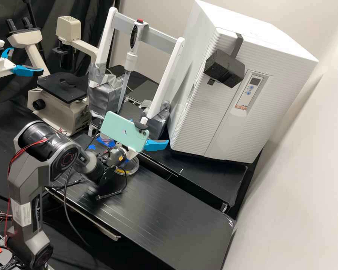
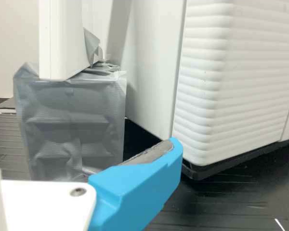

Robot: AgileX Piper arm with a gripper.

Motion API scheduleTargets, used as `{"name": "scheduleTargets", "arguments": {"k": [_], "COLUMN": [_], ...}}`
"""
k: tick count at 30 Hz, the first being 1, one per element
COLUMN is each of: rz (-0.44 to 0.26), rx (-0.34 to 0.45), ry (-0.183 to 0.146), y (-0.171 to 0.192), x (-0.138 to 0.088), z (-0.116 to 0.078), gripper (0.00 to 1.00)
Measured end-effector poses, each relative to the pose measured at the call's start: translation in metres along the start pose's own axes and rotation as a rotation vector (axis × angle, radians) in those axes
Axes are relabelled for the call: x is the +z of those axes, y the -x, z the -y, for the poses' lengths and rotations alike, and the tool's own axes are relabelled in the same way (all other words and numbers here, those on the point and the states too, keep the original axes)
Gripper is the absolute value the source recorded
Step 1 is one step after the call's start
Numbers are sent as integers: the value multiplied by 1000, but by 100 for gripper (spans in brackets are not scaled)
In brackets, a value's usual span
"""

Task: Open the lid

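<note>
Worktop: the black worktop [image 1: 169,221] is crossed by the arm [image 1: 24,183].
Cabinet: the white cabinet [image 1: 259,28] is set at the worktop's 1 o'clock in the high view.
Front door: taken to be the lid, the front door [image 1: 204,112] looks closed; the approach is judged to be in hand, with no pull begun.
Foam block: the dark foam block [image 1: 225,68], probably the handle, is fixed at the cabinet's upper front; next, the jaws should be raised to it and aligned.
Jaws: held well apart from the block, which lies between 1 and 2 o'clock of them; judged spread, the grey pad [image 2: 149,154] being bare and nothing pinched.
</note>
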Motion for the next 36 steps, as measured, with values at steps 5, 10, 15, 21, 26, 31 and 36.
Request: {"name": "scheduleTargets", "arguments": {"k": [5,10,15,21,26,31,36], "rz": [0,5,-14,-102,-127,-108,-99], "rx": [0,-1,28,92,70,12,-17], "ry": [0,4,19,2,7,24,37], "y": [0,4,30,74,103,127,135], "x": [0,3,6,8,13,21,25], "z": [0,0,-7,-13,-8,0,4], "gripper": [100,100,100,100,100,100,100]}}
